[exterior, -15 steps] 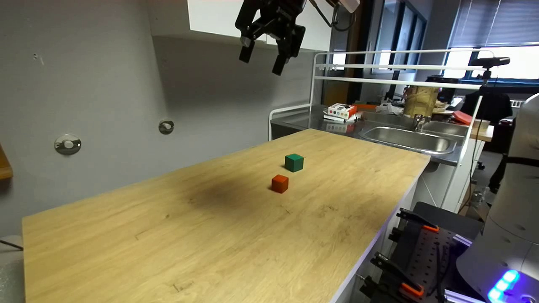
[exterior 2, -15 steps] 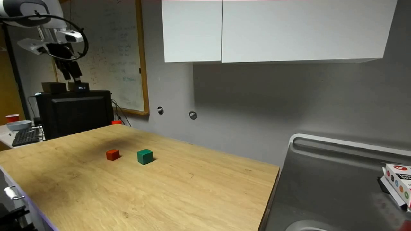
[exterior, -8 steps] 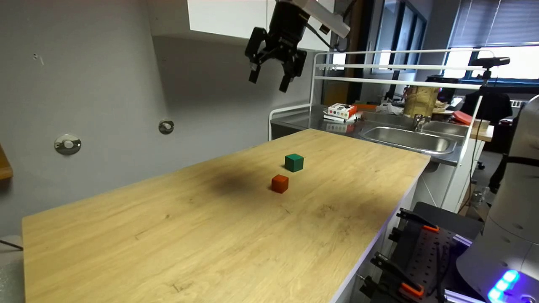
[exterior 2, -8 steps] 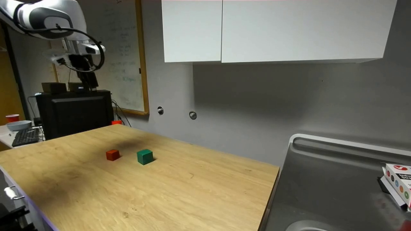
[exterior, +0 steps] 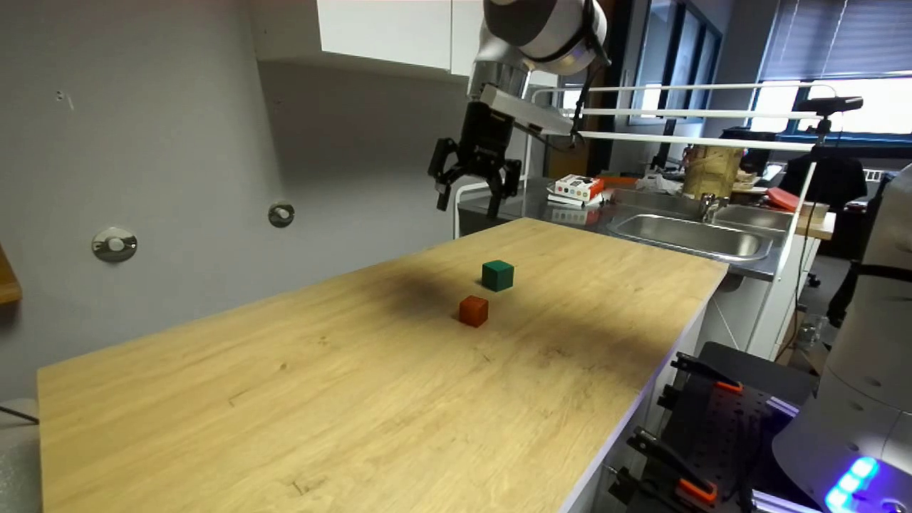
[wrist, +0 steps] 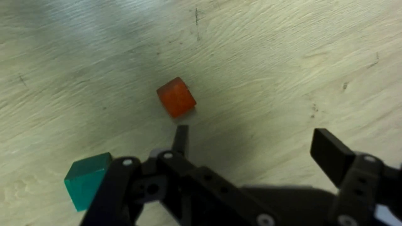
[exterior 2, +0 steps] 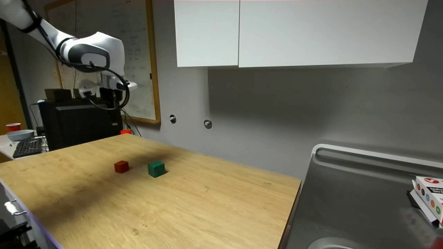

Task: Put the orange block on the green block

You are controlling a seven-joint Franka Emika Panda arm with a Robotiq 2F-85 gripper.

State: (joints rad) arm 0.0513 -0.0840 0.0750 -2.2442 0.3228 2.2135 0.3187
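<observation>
The orange block (exterior: 474, 311) rests on the wooden table, apart from the green block (exterior: 497, 276). Both blocks also show in an exterior view, the orange block (exterior 2: 121, 166) to the left of the green block (exterior 2: 156, 169). In the wrist view the orange block (wrist: 176, 97) lies just beyond the left fingertip. The green block (wrist: 87, 181) is at lower left, partly hidden behind that finger. My gripper (exterior: 468, 206) is open and empty, pointing down above the table. Its fingers stand wide apart in the wrist view (wrist: 250, 135). In an exterior view its fingers are lost against the black monitor.
A white wall cabinet (exterior: 388, 32) hangs over the back of the table (exterior: 342, 399). A white rail frame (exterior: 677, 137) and a sink (exterior: 691, 235) stand past the table's far end. A black monitor (exterior 2: 83, 124) stands behind the table in an exterior view.
My gripper has come down towards the table and moved right in both exterior views. It stays open. Both blocks have stayed in place.
</observation>
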